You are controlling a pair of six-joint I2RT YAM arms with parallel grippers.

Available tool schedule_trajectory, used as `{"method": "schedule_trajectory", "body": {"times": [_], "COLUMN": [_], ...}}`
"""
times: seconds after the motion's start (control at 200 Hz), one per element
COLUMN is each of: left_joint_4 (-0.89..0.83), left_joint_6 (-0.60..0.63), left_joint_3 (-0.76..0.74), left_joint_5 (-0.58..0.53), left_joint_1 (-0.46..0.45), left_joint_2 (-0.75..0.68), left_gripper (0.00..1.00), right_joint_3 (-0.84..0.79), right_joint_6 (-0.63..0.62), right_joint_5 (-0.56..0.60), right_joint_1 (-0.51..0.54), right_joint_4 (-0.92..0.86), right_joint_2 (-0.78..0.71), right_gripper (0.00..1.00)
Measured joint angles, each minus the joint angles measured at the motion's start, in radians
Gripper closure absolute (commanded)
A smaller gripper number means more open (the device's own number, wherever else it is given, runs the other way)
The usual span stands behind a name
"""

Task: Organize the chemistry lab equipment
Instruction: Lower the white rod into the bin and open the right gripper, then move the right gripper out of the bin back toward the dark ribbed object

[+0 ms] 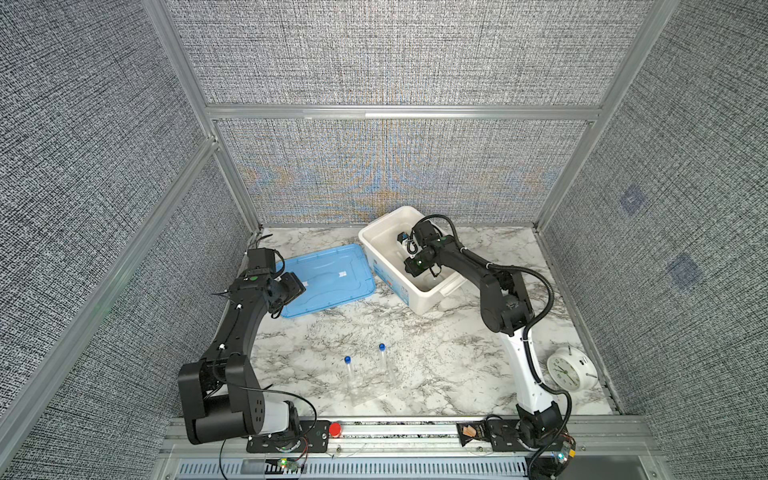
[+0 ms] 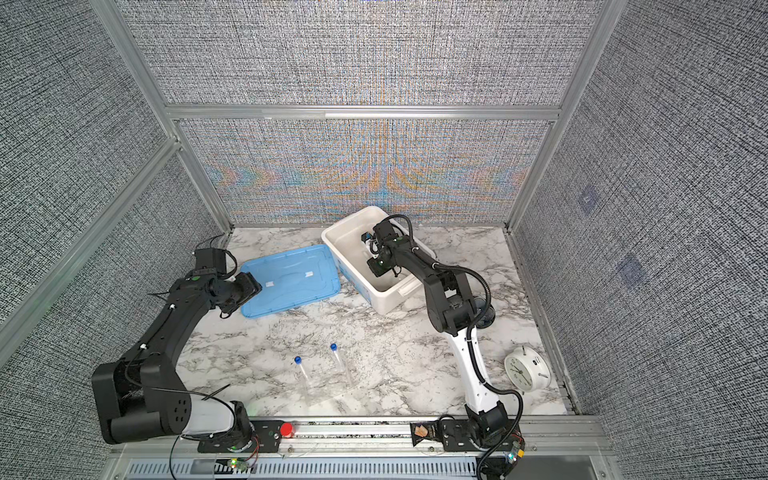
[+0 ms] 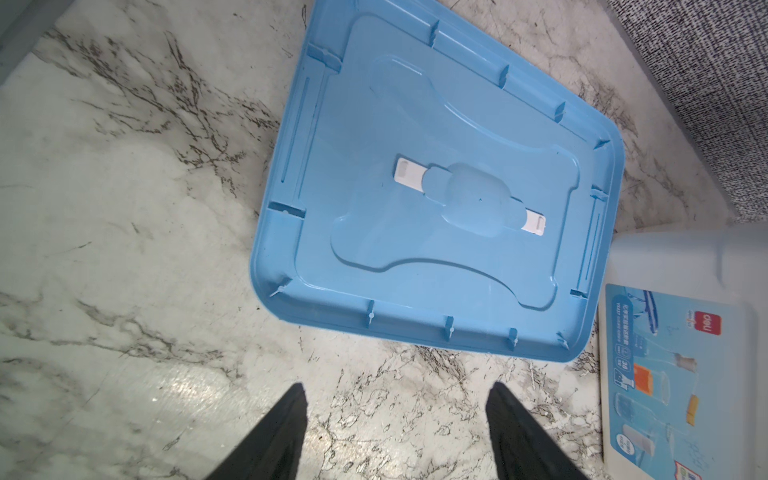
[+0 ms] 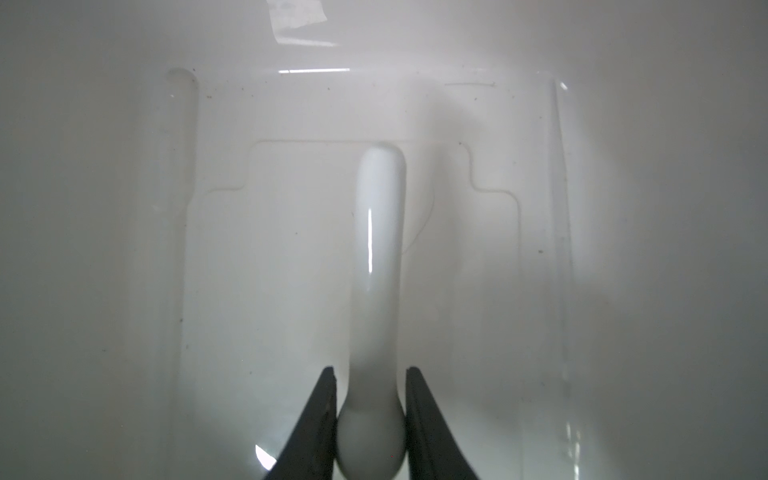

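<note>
The counter (image 1: 436, 340) is mostly bare. The white bin (image 1: 376, 232) stands open on it, and the right jaws reach down inside. Its blue lid (image 1: 328, 274) lies upside down just ahead of the left jaws, which stand wide apart over bare marble with nothing between them. The bin is not yet closed, and I judge that to be the last step.

One clear tube (image 1: 350, 376) and a second clear tube (image 1: 385, 363), both blue-capped, are side by side out on the counter, well apart from both sets of jaws. These remain to be put away.

The white pestle (image 4: 376, 257) is already in the bin. It lies along the floor with its bulbous end between the right jaws, which are drawn in against both sides of the bulb. How firmly they press cannot be told. Faint clear shapes on either side of those jaws are too dim to name.

The two bowls show in no view, so I cannot tell whether they sit in the bin under the arm.
</note>
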Motion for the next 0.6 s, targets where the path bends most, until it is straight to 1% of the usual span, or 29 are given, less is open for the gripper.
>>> {"method": "schedule_trajectory", "body": {"times": [0.17,0.295,0.395,0.6], "left_joint_4": [-0.007,-0.019,-0.039,-0.046], "left_joint_6": [-0.011,-0.01,-0.01,-0.01], "left_joint_3": [-0.007,0.005,0.023,0.044], "left_joint_5": [-0.002,-0.015,-0.032,-0.046], "left_joint_1": [0.0,0.0,0.0,0.0], "left_joint_2": [-0.004,-0.009,-0.01,0.0], "left_gripper": [0.25,0.24,0.23,0.23], "right_joint_3": [-0.064,-0.103,-0.132,-0.251], "right_joint_6": [0.023,0.035,0.045,0.062], "right_joint_5": [0.004,0.004,0.014,0.046], "right_joint_1": [0.002,0.006,0.01,0.015], "right_joint_4": [0.067,0.104,0.133,0.204], "right_joint_2": [-0.079,-0.166,-0.256,-0.49], "right_gripper": [0.59,0.57,0.55,0.52]}}
